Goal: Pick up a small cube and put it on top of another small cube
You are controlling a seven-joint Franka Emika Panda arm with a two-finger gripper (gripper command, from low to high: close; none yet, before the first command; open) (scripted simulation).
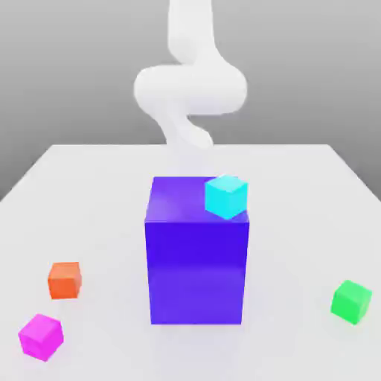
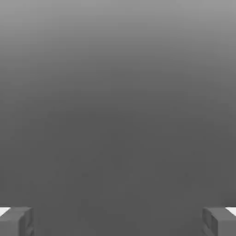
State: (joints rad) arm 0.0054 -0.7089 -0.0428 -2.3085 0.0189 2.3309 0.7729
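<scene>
1. Nearest the exterior view's camera, at its left: small magenta cube (image 1: 40,336), glossy, resting on the white table (image 1: 97,186), turned a little so one corner faces forward, untouched
2. Just behind it, apart from it: small orange cube (image 1: 65,280), also on the table
3. Far across at the exterior view's right, at about the same depth as the orange one: small green cube (image 1: 351,301), flat on the table, nothing on top, well apart from the magenta cube
4. Between them, in the middle of the table: big blue-violet block (image 1: 196,257), upright, much taller than the small cubes
5. On that block's top, at the near corner toward the exterior view's right: small cyan cube (image 1: 225,196), turned slightly, reaching to the block's edge
6. Behind the block, rising from the far side of the table: white arm (image 1: 191,85), pale and curled against the grey backdrop
7. In the hand view: hand (image 2: 118,221) with two grey fingertips (image 2: 16,221) standing wide apart, nothing between them, only plain grey beyond
</scene>
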